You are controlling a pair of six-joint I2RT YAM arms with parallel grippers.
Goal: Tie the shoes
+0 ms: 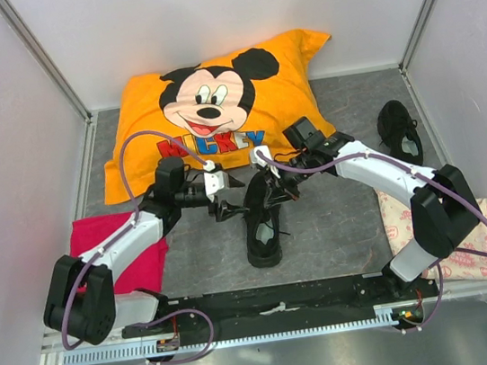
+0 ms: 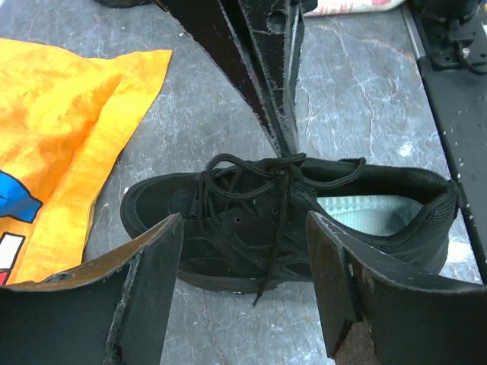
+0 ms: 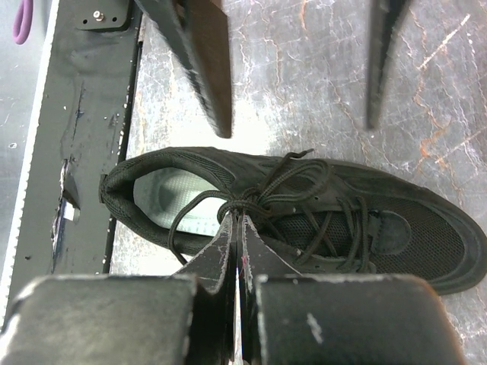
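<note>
Right wrist: jaws low, together on laces (image 3: 242,204).

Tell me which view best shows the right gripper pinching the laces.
Right wrist: close up, the right gripper is shut on the laces. Left wrist sees the pinch from the opposite side; the top view shows it small and dark.

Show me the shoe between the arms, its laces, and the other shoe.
Middle shoe (image 1: 265,248): top view, heel end.
Laces (image 3: 255,201): right wrist view, the bunched crossing over the tongue.
Other shoe (image 1: 398,131): top view, middle of the shoe, far right.
</note>
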